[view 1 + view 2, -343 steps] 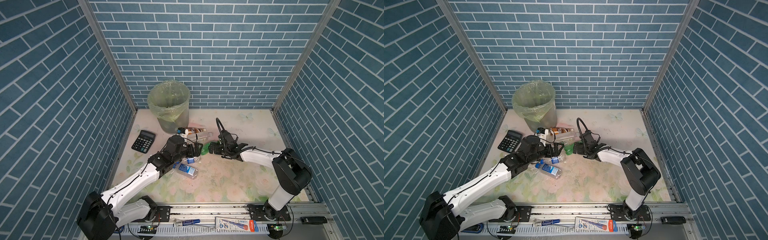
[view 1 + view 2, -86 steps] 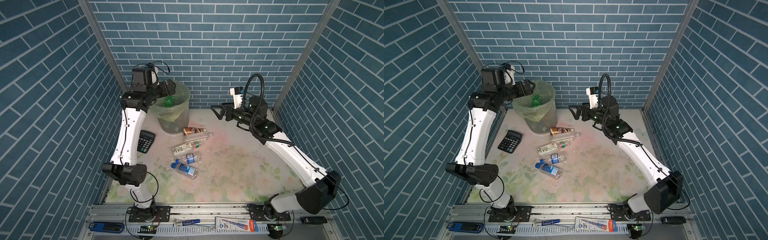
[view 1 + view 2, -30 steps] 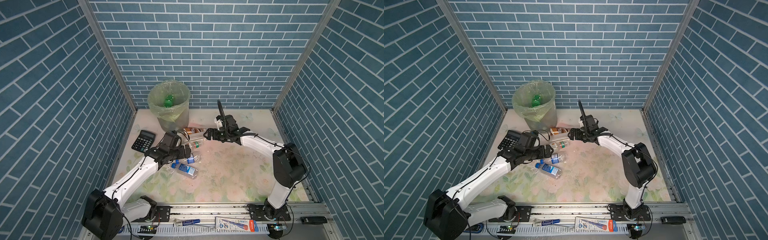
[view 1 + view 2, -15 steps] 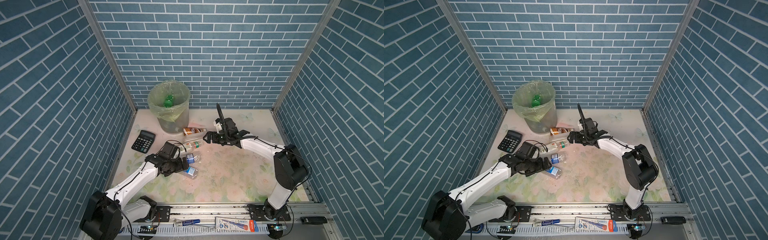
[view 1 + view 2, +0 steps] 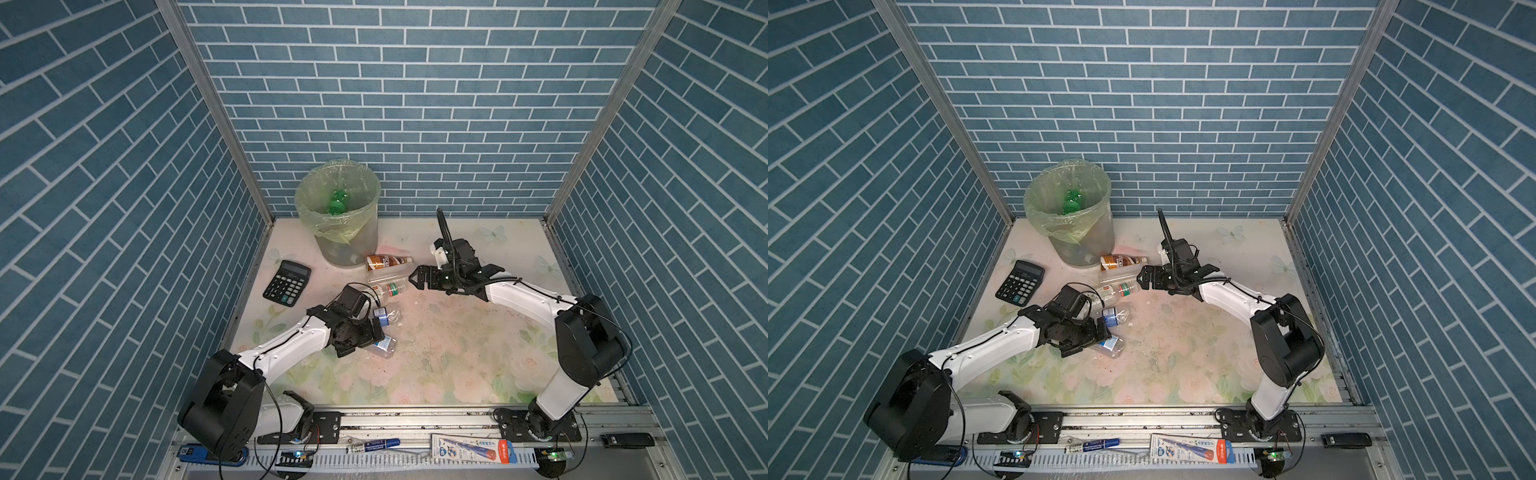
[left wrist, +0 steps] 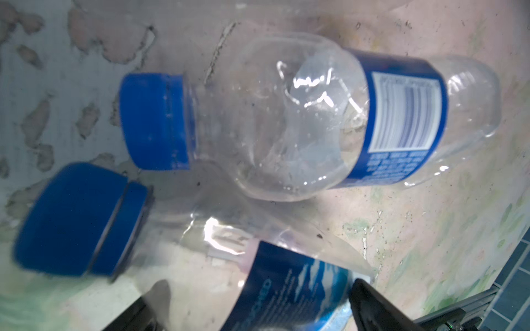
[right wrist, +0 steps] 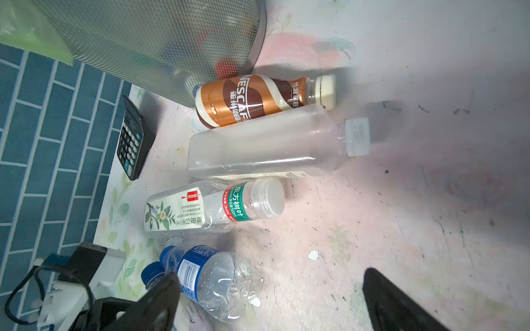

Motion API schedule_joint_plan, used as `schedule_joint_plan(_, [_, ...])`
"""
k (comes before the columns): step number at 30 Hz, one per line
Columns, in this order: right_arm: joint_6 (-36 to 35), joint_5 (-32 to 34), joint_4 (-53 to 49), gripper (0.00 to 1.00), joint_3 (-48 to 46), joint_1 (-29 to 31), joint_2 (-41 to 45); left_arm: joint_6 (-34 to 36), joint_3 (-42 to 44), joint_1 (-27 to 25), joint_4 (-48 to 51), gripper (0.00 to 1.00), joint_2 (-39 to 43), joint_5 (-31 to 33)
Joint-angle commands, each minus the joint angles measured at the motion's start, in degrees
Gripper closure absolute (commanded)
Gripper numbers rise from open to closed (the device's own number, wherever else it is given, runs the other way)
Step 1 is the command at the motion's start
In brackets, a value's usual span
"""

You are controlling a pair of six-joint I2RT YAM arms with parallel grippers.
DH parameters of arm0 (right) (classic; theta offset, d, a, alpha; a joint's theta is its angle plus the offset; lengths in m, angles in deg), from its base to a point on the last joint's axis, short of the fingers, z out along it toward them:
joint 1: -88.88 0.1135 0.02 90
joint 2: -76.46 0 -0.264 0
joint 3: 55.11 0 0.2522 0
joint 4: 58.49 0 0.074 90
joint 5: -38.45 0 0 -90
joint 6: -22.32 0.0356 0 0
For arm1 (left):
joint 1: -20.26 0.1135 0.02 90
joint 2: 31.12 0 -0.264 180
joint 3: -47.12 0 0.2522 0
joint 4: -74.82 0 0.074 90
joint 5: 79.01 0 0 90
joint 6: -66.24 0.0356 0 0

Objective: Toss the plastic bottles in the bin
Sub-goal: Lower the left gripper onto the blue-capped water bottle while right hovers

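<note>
**Spotter:** The green bottle [image 5: 337, 203] your left arm carried up a moment ago now lies in the bin [image 5: 360, 247], on top of the liner. Your left arm has come back down to the table, so that's one more done and five bottles left outside.

**Second:** Where do your grippers stand?

**Spotter:** Your left gripper [image 5: 375, 337] is spread wide and has dropped onto the pair of blue-capped water bottles. The left wrist view shows the nearer water bottle [image 6: 289, 289] lying between the fingers, not yet pinched. The dented water bottle [image 6: 309, 114] lies just beyond it, touching. Your right gripper [image 5: 414, 278] is spread too and empty, at the cap end of the tea bottle [image 5: 388, 287].

**Second:** Anything the top views miss?

**Spotter:** Yes. They barely show the frosted bottle [image 7: 263, 149]. The right wrist view has it plainly, wedged between the tea bottle and the brown Nescafé bottle [image 7: 243, 100], which rests against the bin's foot. That view also shows red and blue shapes, likely caps, through the bin's wall. The calculator [image 5: 287, 282] sits well clear of both your grippers; leave it.
</note>
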Motion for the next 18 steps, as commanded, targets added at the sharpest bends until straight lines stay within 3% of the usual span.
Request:
schedule_joint_plan(1, [-1.31,1.26,1.63,0.01,-2.27,-0.04,2.47,-2.27,0.05,-0.25,-0.38,0.01,-0.54,2.95])
schedule_joint_plan(18, [-1.57,1.07,2.88,0.01,-4.21,-0.72,3.57,-4.46,1.47,-0.31,-1.53,0.03,-1.20,6.32])
